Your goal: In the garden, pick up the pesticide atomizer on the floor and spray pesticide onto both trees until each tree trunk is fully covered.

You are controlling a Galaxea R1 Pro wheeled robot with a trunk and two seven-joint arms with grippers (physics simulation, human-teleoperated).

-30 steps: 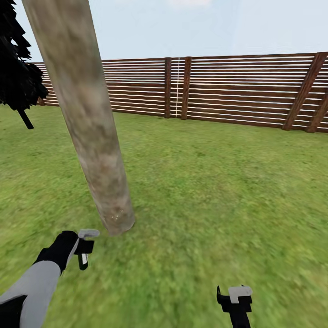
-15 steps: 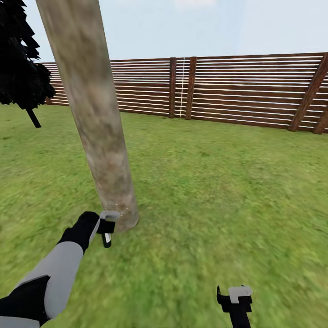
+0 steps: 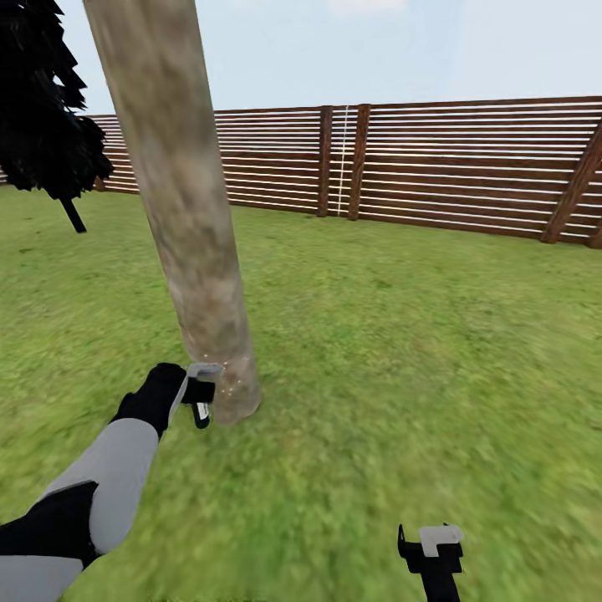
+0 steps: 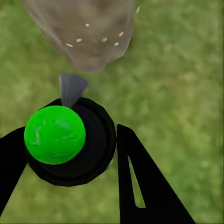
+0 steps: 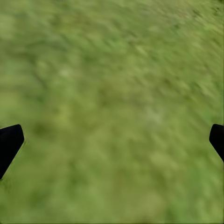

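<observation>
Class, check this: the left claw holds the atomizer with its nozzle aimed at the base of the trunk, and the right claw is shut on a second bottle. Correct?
One error. The right claw is open and empty over grass, as the right wrist view shows. The rest stands: the left claw holds the atomizer, nozzle aimed at the trunk base.

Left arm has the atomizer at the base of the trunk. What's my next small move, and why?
Probably raise the left gripper a little and keep spraying: the atomizer points at the trunk, and white specks dot only its foot; the bark above looks bare.
</observation>
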